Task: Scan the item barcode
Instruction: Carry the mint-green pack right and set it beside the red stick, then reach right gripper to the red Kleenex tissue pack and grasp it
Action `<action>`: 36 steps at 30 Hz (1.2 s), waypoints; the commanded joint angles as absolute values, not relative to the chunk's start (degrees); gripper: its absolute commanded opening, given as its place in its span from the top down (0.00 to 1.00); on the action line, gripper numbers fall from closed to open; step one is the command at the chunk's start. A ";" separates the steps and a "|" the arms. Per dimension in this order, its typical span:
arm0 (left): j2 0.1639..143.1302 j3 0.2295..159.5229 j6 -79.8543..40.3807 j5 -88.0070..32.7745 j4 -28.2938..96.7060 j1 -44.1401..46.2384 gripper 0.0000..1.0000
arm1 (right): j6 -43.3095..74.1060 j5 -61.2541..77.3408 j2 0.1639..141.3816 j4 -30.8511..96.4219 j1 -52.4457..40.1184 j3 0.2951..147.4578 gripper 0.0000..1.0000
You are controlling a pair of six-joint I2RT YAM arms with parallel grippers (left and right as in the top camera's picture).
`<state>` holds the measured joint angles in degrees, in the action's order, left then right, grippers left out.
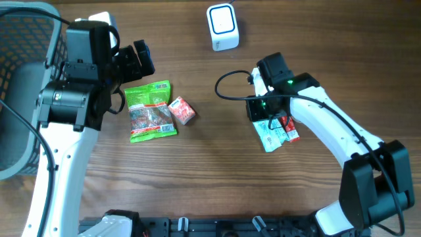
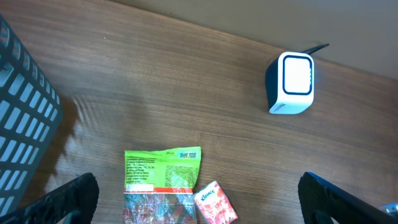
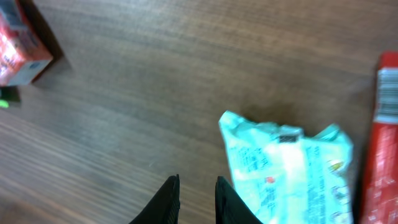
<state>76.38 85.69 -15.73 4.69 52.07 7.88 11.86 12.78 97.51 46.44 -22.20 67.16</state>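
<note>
A white barcode scanner stands at the back of the table. A green snack packet and a small red tissue pack lie left of centre. My left gripper hovers wide open above them, holding nothing. On the right, a teal packet and a red stick packet lie flat on the wood. My right gripper is just left of the teal packet. Its jaws stand a narrow gap apart with only bare wood between them.
A grey mesh basket fills the far left edge beside the left arm. A black cable loops in the air near the right arm. Bare wood lies between the two groups of items.
</note>
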 commanded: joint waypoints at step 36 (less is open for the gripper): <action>76.29 85.95 -15.00 5.21 51.94 7.99 0.00 | 14.04 2.37 97.71 32.51 -27.35 55.31 0.64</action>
<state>76.38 85.69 -15.73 4.69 52.07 7.88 18.24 -8.43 97.51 34.57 -27.55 54.92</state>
